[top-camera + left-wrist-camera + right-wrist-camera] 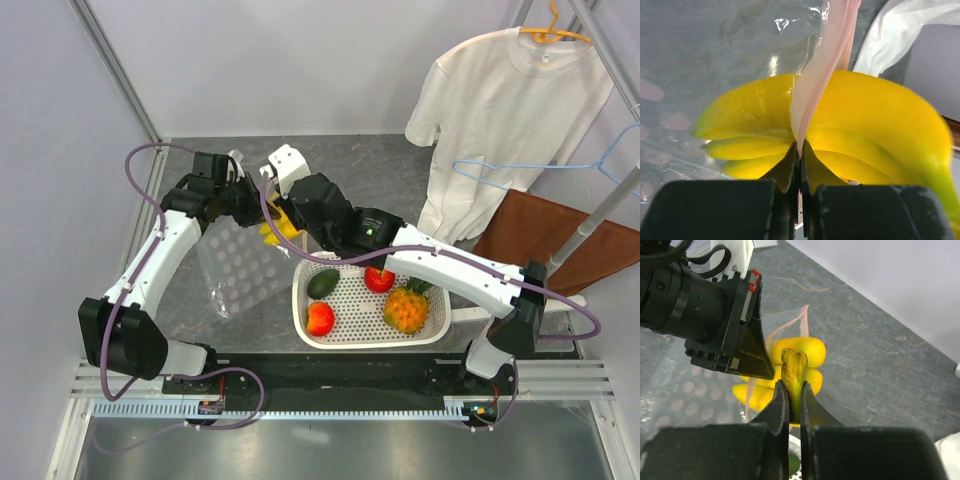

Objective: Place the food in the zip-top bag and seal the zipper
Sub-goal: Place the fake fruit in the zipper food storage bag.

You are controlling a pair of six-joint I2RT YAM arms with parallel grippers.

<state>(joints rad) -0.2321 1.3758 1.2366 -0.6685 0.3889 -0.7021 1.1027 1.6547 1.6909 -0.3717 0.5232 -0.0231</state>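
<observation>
The yellow banana bunch (279,226) hangs at the mouth of the clear zip-top bag (238,268). My right gripper (794,385) is shut on the bunch's stem (794,362). My left gripper (800,146) is shut on the bag's pinkish-red zipper (826,60) and holds that edge up, with the bananas (880,120) right behind it. The bag's body lies on the table left of the white basket (440,333). In the basket are a dark green avocado (322,283), a red apple (378,279), a red-orange fruit (320,318) and an orange pineapple (407,309).
A white T-shirt (505,110) hangs on a hanger at the back right, above a blue hanger (592,163) and a brown board (560,235). A metal pole (600,205) slants down the right side. Walls close the table at the back and left.
</observation>
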